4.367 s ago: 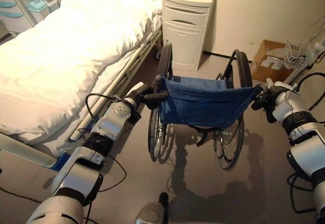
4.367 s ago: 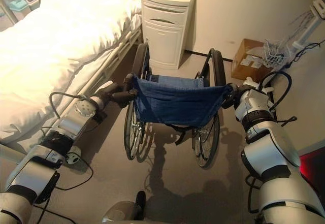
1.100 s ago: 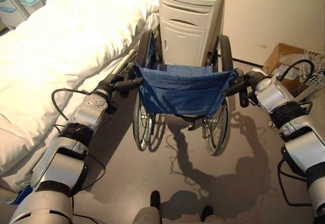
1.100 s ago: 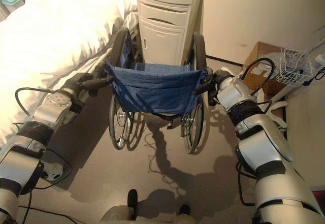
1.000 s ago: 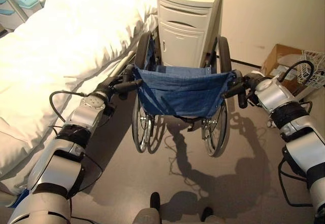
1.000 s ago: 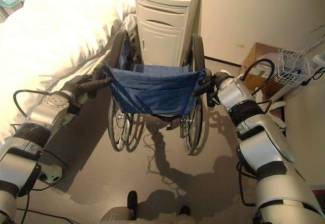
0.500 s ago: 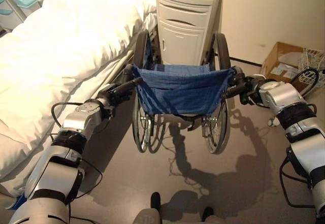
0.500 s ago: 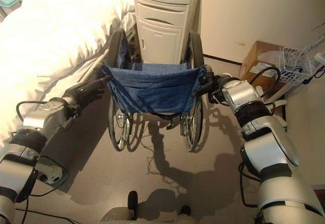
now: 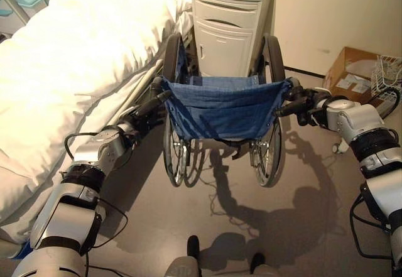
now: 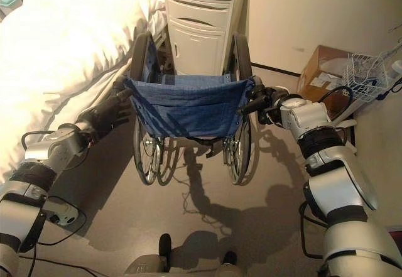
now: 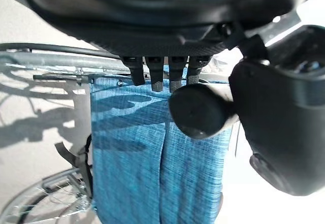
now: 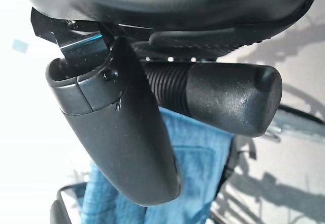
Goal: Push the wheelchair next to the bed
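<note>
The wheelchair with its blue cloth back stands beside the white bed, its front facing a cream bedside cabinet. My left hand sits just behind the left push handle. It is open: its straight fingers reach over the handle's round end, with the thumb apart beside it. My right hand is open around the right push handle, whose ribbed grip runs between the thumb and the fingers.
The wall runs behind the cabinet. A cardboard box and a pole with a white wire basket stand on the floor at the right. Bare grey floor lies behind the wheelchair. The bed's metal rail runs close to the left wheel.
The wheelchair has rolled forward to the cabinet, alongside the bed. My left hand has opened but is still at the left handle. The right hand is still around its handle.
</note>
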Controlling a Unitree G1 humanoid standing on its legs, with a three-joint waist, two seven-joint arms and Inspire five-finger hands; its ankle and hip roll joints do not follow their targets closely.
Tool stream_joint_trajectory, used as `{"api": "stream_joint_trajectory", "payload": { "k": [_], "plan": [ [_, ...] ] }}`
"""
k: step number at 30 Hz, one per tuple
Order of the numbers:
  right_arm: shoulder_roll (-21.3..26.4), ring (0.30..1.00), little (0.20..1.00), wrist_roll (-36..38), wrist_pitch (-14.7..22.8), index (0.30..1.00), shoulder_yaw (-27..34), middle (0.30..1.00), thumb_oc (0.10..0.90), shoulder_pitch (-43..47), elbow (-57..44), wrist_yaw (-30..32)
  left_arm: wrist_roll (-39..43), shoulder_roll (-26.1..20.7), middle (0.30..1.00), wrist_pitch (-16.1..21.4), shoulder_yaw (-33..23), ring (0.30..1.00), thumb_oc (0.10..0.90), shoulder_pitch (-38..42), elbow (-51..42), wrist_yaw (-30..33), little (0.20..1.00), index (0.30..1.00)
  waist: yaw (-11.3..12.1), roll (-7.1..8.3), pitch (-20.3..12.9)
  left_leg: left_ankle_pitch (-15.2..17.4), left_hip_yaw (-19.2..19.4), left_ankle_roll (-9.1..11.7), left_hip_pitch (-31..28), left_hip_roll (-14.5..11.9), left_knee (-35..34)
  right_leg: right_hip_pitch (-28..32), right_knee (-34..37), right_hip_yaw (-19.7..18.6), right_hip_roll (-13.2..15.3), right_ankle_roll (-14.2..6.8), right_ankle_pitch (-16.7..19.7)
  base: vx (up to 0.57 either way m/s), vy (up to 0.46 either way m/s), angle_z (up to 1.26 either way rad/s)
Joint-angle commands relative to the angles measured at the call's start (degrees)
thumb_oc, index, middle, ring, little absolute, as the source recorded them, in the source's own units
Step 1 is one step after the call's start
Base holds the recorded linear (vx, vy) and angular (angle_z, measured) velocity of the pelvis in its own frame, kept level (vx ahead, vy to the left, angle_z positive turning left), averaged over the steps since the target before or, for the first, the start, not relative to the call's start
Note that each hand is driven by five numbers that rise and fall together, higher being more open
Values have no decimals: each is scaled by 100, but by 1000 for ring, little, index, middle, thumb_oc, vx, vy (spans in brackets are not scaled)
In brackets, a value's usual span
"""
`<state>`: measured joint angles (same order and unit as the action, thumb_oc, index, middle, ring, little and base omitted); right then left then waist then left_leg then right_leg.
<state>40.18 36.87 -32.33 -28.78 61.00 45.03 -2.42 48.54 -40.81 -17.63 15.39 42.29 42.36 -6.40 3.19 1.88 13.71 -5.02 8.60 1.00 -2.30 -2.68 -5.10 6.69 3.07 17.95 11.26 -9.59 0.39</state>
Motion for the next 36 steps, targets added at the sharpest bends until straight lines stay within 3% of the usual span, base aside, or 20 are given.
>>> {"api": "stream_joint_trajectory", "payload": {
  "k": [1, 2, 8, 14, 17, 20, 26, 30, 36],
  "plan": [
    [260, 900, 900, 614, 1065, 900, 273, 900, 800, 400, -517, -265, 408, -519, 900, 900, -445, 900, 800, 326, 211, 182, 900, 900, 177, 15, -350, 517, 52, -119, -547, 266, 10, -277, -499, -265, -116, 20, 408, 0, 0, 0],
    [336, 900, 900, 883, 1130, 900, 401, 900, 800, 250, -577, -284, 576, -553, 900, 1103, -581, 900, 800, 227, 206, 99, 900, 900, 159, 20, -363, 524, 63, -114, -552, 253, 10, -270, -476, -277, -126, 31, 400, 0, 0, 0],
    [474, 900, 900, 1908, 1307, 900, 1185, 900, 800, -570, -753, -466, 705, -426, 900, 1463, -1072, 900, 800, -368, 46, 120, 900, 900, 104, 39, -405, 563, 76, -99, -563, 218, 10, -242, -372, -311, -177, 88, 360, 0, 0, 0],
    [776, 900, 900, 3223, 1231, 900, 1808, 900, 800, -1127, -798, -885, 1343, -412, 900, 1730, -1451, 900, 800, -888, 264, -406, 900, 900, 0, 78, -450, 599, 137, -74, -569, 204, 10, -207, -271, -384, -231, 108, 349, 0, 0, 0],
    [855, 900, 900, 3537, 1126, 900, 2012, 900, 800, -1306, -843, -979, 1664, -351, 900, 1781, -1603, 900, 800, -999, 278, -614, 900, 900, -44, 102, -466, 609, 173, -66, -574, 198, 10, -218, -259, -407, -241, 107, 348, 0, 0, 0],
    [971, 900, 900, 4603, 867, 900, 2498, 900, 800, -1633, -803, -1369, 2161, -119, 900, 1831, -1923, 900, 800, -1398, 229, -912, 900, 900, -87, 134, -480, 627, 207, -49, -598, 169, 10, -219, -233, -448, -255, 127, 342, 8, -11, -3],
    [758, 900, 900, 6655, 892, 900, 3025, 900, 800, -1954, -1244, -1233, 2099, 288, 900, 1921, -2173, 900, 800, -2049, 350, -1341, 900, 900, -86, 168, -508, 651, 247, -42, -601, 157, 16, -204, -205, -445, -262, 124, 321, -3, -13, -9],
    [590, 900, 900, 7017, 850, 900, 3431, 900, 800, -2267, -1211, -1239, 2273, 650, 900, 1993, -2239, 900, 800, -2419, 324, -1601, 900, 900, -83, 170, -537, 664, 275, -42, -611, 147, 24, -202, -206, -432, -263, 111, 320, 0, -1, -1],
    [453, 900, 900, 5906, 299, 900, 3837, 900, 800, -3021, -623, -1482, 1793, 1255, 900, 2401, -2197, 900, 800, -2941, 258, -1683, 900, 900, -80, 210, -460, 666, 328, -33, -609, 117, 44, -277, -273, -433, -250, 101, 342, -8, -9, -1]
  ]
}}
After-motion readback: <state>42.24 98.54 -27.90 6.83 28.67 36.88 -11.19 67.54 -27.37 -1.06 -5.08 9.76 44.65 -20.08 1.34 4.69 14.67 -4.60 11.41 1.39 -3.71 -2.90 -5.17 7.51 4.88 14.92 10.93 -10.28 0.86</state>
